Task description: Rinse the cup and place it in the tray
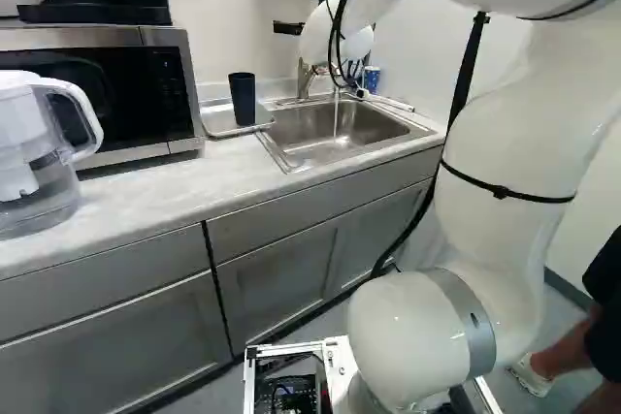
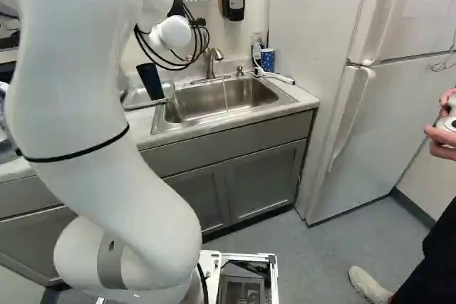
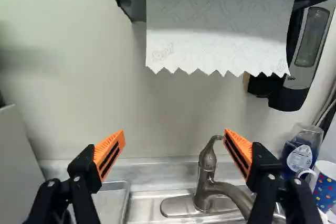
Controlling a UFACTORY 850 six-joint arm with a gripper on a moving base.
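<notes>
In the left base view, the gripper is partly hidden by the arm, above and behind the tray and sink. The wrist view shows the gripper open, its orange pads wide apart with the wall and faucet seen between them. A black cup stands upright on the tray left of the sink; it shows again as the dark cup in the right base view. No finger touches it. From the faucet a thin stream of water falls into the sink.
Paper towels hang above the faucet, beside a soap dispenser. Right of the faucet are a bottle and a dotted blue cup. A microwave and a water pitcher stand on the counter. A fridge is at the right.
</notes>
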